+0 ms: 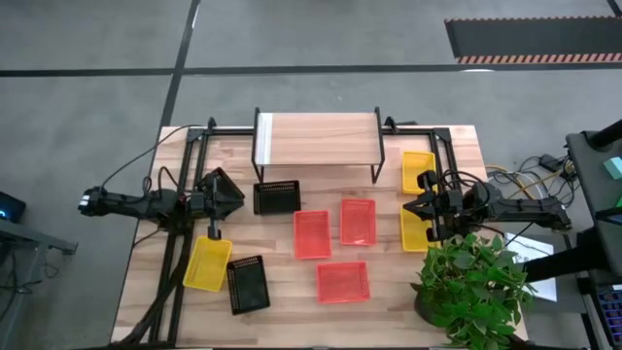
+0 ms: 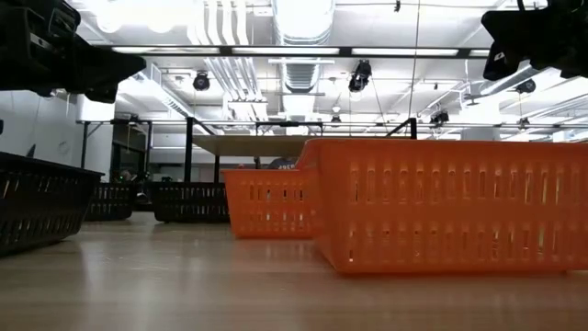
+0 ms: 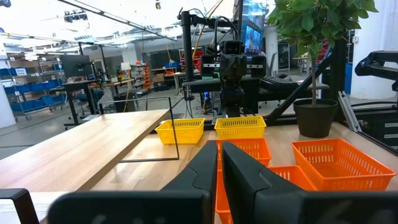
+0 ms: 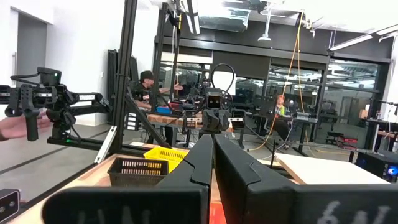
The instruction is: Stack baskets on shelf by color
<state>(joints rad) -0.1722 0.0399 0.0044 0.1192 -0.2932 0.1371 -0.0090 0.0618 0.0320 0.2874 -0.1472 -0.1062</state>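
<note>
The shelf (image 1: 317, 137) stands bare at the far middle of the table (image 1: 175, 311), between the two arms and beyond both. The left gripper (image 1: 230, 194) hovers with fingers pressed together just beside a black basket (image 1: 276, 197), with a yellow basket (image 1: 208, 263) and a second black basket (image 1: 248, 284) nearer the front edge. The right gripper (image 1: 416, 208), fingers also closed together, hangs between two yellow baskets (image 1: 418, 171) (image 1: 415, 230), while three red-orange baskets (image 1: 358, 221) (image 1: 311, 234) (image 1: 342, 282) lie between the grippers, and a potted plant (image 1: 473, 285) stands by the right arm.
</note>
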